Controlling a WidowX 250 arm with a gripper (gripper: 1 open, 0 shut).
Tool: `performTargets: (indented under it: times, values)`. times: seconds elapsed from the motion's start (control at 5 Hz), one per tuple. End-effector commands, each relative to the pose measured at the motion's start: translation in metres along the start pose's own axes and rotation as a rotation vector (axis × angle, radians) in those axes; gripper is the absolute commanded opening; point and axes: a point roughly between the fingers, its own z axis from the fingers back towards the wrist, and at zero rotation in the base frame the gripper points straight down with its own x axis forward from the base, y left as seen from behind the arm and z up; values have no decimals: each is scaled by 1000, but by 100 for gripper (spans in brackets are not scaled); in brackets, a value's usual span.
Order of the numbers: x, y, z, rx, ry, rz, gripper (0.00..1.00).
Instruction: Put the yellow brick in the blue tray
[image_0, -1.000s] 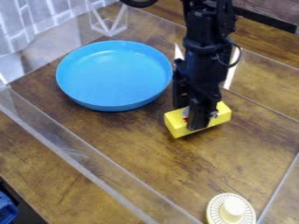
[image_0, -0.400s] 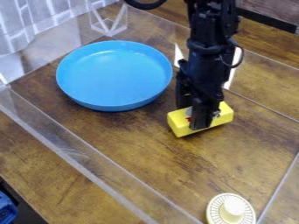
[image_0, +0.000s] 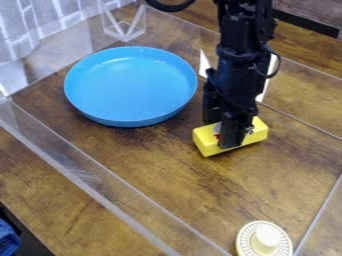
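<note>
In the camera view, a black, many-jointed metal gripper (image_0: 230, 134) reached down over the desk (image_0: 134, 185), a brown wooden surface with visible grain. Its claw was closed, gripping the small, bright yellow rectangular brick (image_0: 246, 139) (the dark fingers covered a good part of its top, where some white and a little red showed). Whether the brick touched the wood or was slightly raised, I could not tell.

The brick was outside the large, round, shallow blue plastic tray (image_0: 130, 87), apart from its raised rim. The tray lay nearer the desk's pale, metallic-looking border strip (image_0: 83, 180), which ran slantwise past it (the gripper and brick were on the tray's other side, farther in from that strip). Behind the gripper lay a flat white piece (image_0: 205, 66) (mostly hidden, so I could not say what it was).

A round, cream-coloured, lid-like disc (image_0: 263, 240) with a raised middle sat well apart from the tray, on the brick's side of the desk. Beyond the border strip, a dark blue object (image_0: 8, 238) was partly in view (too cut off to name).
</note>
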Motion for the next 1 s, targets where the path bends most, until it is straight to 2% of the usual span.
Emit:
performTargets:
  times: [0.0, 0.8]
  values:
    - [13, -6, 18, 25, -47, -40, 0]
    - [12, 0, 24, 17, -9, -28, 0]
